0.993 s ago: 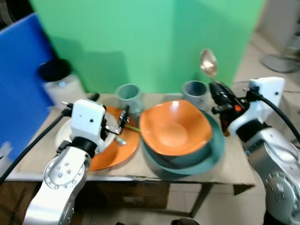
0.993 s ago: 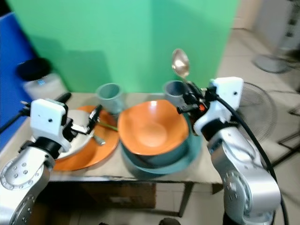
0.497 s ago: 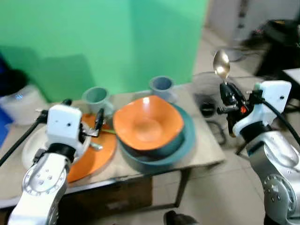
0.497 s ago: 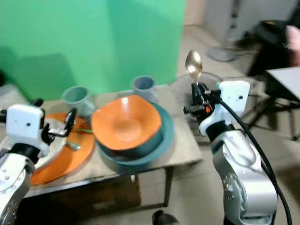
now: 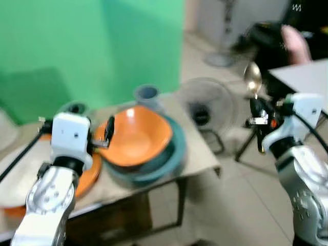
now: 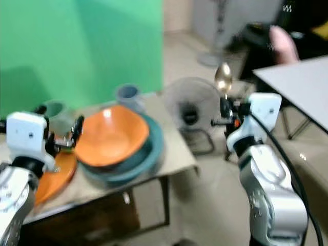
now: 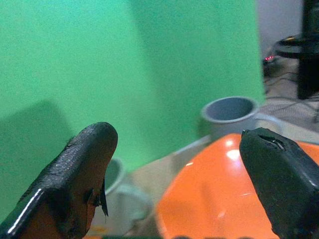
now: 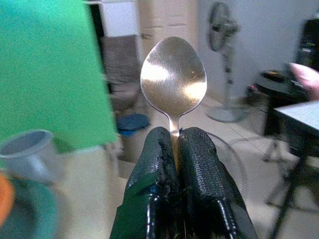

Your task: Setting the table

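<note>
- The right gripper (image 8: 174,149) is clamped on the neck of a silver spoon (image 8: 173,79), bowl end up; the right wrist view shows the two black fingers (image 8: 202,159) pressed together around the handle, a detail too small to read in the head views.
- In the head views the spoon (image 5: 252,79) stands upright off the right side of the table (image 5: 197,148), above bare floor, well apart from the dishes.
- Behind the spoon, the right wrist view takes in a standing fan (image 8: 222,35) — and a blurred pink hand (image 8: 306,79) by the corner of a white table (image 8: 299,112).
- The head views show that same hand (image 6: 282,43) at the far right, above the white table (image 6: 297,87), plus a round floor fan (image 5: 205,102) just beyond the wooden table's end.
- The left gripper (image 7: 174,179) is spread wide with nothing between its fingers; it hovers over the left part of the table, near the orange bowl (image 5: 136,136).
- The orange bowl looks empty and sits nested in a dark bowl on a teal plate (image 5: 177,154).
- An orange plate (image 6: 54,177) lies at the left, partly hidden by the left arm; what it carries cannot be made out.
- Two grey cups — one (image 7: 232,112) behind the orange bowl, another (image 7: 117,186) to its left — show their open mouths in the left wrist view; their contents cannot be told.
</note>
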Robot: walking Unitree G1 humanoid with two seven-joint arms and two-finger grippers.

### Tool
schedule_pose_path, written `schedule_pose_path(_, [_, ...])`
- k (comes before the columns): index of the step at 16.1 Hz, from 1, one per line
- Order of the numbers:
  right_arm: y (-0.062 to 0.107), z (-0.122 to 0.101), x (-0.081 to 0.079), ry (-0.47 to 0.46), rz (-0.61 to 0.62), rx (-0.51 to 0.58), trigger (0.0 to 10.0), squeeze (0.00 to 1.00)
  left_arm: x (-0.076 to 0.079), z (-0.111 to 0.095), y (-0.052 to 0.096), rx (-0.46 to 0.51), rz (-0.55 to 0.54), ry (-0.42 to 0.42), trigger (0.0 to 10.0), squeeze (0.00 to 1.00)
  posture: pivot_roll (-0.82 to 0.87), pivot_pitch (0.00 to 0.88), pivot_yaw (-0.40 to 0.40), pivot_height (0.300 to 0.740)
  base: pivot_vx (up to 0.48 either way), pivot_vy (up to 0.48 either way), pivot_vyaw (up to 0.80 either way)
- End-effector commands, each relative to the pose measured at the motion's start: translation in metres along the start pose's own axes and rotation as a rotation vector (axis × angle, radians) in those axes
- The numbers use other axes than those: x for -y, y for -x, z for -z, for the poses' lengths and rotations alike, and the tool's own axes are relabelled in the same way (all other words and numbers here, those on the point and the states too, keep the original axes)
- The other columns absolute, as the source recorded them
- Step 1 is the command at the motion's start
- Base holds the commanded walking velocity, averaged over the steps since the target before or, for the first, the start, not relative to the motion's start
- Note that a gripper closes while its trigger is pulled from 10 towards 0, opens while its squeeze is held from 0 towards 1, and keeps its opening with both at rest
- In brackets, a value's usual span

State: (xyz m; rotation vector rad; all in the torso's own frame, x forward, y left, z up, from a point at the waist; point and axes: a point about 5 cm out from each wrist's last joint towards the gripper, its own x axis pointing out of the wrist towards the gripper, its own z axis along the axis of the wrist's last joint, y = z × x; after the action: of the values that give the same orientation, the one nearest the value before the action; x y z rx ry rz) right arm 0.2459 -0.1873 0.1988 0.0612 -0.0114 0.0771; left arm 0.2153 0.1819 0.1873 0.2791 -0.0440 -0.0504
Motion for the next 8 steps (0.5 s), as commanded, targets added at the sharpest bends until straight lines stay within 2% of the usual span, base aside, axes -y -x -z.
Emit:
schedule_pose_path(1, [0.001, 0.001, 0.004, -0.007, 0.028, -0.005, 10.0, 0.00, 0.000, -0.002, 0.000, 0.009, -0.002, 0.015, 10.0, 0.00, -0.12, 0.000, 0.043, 0.740, 0.000, 0.000, -0.80])
schedule_pose_path(4, [0.008, 0.004, 0.006, -0.012, 0.058, -0.025, 10.0, 0.00, 0.004, -0.007, -0.004, 0.051, 0.024, 0.010, 10.0, 0.00, -0.14, 0.000, 0.054, 0.740, 0.000, 0.000, -0.80])
schedule_pose_path(8, [0.015, 0.011, 0.010, -0.004, 0.137, -0.074, 10.0, 0.00, 0.016, -0.010, -0.010, 0.074, 0.075, 0.061, 10.0, 0.00, -0.16, 0.000, 0.055, 0.740, 0.000, 0.000, -0.80])
